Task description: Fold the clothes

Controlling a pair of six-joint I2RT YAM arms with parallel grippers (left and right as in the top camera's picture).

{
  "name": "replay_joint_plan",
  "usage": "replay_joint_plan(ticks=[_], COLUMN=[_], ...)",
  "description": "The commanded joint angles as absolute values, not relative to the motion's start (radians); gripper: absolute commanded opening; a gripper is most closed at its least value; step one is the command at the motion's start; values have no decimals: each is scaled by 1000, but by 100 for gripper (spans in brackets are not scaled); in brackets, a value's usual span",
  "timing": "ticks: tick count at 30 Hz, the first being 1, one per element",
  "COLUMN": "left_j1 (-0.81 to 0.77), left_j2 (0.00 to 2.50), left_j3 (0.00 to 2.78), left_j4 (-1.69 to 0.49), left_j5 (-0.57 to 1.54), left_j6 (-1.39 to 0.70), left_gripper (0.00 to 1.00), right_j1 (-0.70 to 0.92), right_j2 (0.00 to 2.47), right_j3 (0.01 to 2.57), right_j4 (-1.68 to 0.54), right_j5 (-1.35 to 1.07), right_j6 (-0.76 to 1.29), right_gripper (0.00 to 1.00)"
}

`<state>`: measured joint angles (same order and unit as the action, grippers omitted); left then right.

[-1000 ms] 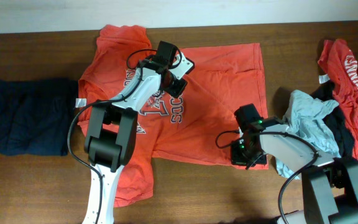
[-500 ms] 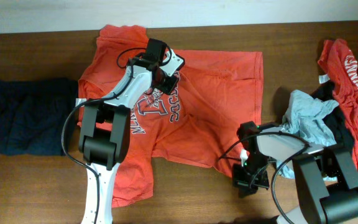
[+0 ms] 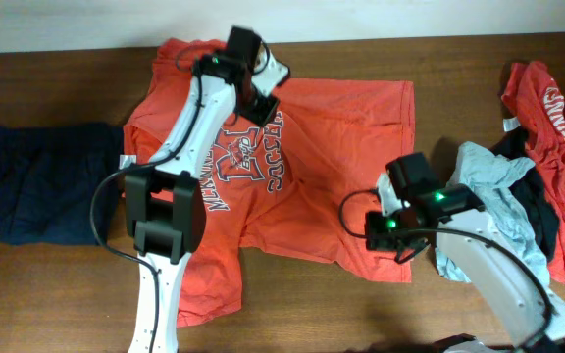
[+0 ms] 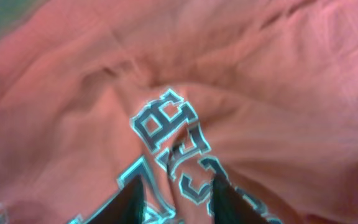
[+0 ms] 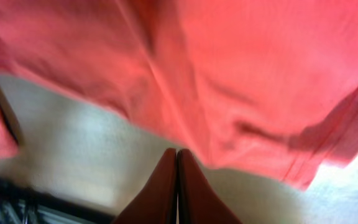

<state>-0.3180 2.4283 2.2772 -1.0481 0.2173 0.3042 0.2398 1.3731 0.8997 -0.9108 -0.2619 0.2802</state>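
At the centre of the counter (image 3: pixel 459 59), the red T-shirt (image 3: pixel 341 157) is lying spread out, print facing up. Toward 12 o'clock, the left end effector (image 3: pixel 260 93) is hovering over the shirt just above the print. Its 2 fingers (image 4: pixel 132 199) are standing partly apart with nothing between them, the lettered cloth lying below. Toward 5 o'clock, the right end effector (image 3: pixel 385 235) is hovering empty over the shirt's lower hem, its fingers (image 5: pixel 166 180) pressing together. Navy shorts (image 3: pixel 42 181) are lying at 9 o'clock and a clothes pile (image 3: pixel 533 167) at 3 o'clock.
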Motion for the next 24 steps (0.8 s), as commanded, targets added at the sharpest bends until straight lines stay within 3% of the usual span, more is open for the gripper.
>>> replay_joint_plan(ticks=[1, 7, 15, 24], left_j1=[-306, -257, -201, -200], left_j2=[2423, 2424, 2442, 2442], left_j3=[2397, 2381, 2254, 2043], left_j4=[-1147, -1338, -1314, -1151], left_j5=[141, 74, 74, 73], left_j6=[226, 139, 113, 113], left_gripper=[44, 44, 43, 44], right_j1=[229, 72, -28, -29], right_j2=[1401, 1606, 1768, 1781], right_j3=[918, 919, 919, 919], right_j4=[-852, -620, -410, -457], right_j5=[-162, -223, -321, 14], right_j6=[259, 266, 265, 295], right_gripper=[4, 4, 4, 4])
